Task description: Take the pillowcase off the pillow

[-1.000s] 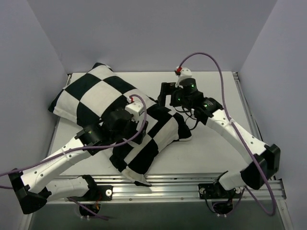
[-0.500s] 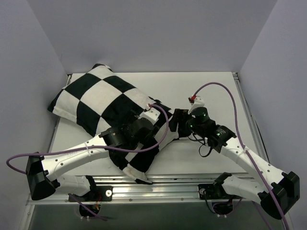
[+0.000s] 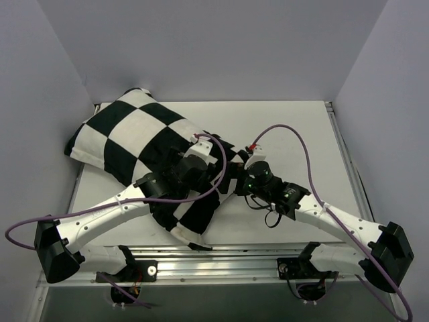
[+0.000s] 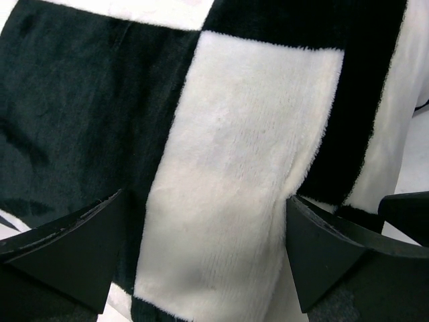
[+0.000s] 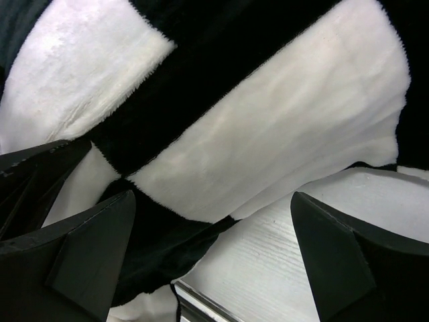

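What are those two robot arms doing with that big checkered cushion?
They are working on getting the black and white pillowcase off its pillow. The cushion lies on the table with the case on it, so the pillow itself is hidden. The left hand and the right hand meet at the near right end of the case. Both are wide open right against the fuzzy fabric, and neither has pinched it yet.

The pillowcase (image 3: 127, 131) is lying on the tabletop's (image 3: 295, 127) left half, the left claw (image 4: 208, 225) and right claw (image 5: 213, 225) sitting side by side over its near-right end.
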Robot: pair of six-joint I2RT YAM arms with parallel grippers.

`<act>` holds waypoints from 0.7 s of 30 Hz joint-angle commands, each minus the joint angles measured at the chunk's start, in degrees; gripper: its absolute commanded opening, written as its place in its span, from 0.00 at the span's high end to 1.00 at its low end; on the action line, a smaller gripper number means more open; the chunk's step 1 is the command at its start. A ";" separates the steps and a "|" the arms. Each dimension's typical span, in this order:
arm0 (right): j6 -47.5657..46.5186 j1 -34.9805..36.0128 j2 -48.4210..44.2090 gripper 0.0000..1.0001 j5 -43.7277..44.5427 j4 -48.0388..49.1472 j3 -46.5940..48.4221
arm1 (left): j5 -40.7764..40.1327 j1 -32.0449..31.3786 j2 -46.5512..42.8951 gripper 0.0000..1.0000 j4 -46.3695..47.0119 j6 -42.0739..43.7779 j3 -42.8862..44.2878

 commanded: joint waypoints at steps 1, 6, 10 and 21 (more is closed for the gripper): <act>1.56 0.59 1.62 0.05 2.33 5.98 0.80 | -3.85 2.37 -2.39 0.00 1.76 -0.78 0.88; 1.56 0.85 5.92 0.05 2.06 8.10 3.62 | -2.35 3.33 -2.92 0.07 2.56 -0.86 0.71; 1.73 1.11 9.70 0.08 0.57 9.77 5.90 | -1.82 3.42 -2.92 0.07 2.38 -1.13 0.53; 1.38 1.38 14.98 0.37 0.39 10.47 7.05 | -2.52 5.97 -3.53 0.15 2.65 -3.23 -2.28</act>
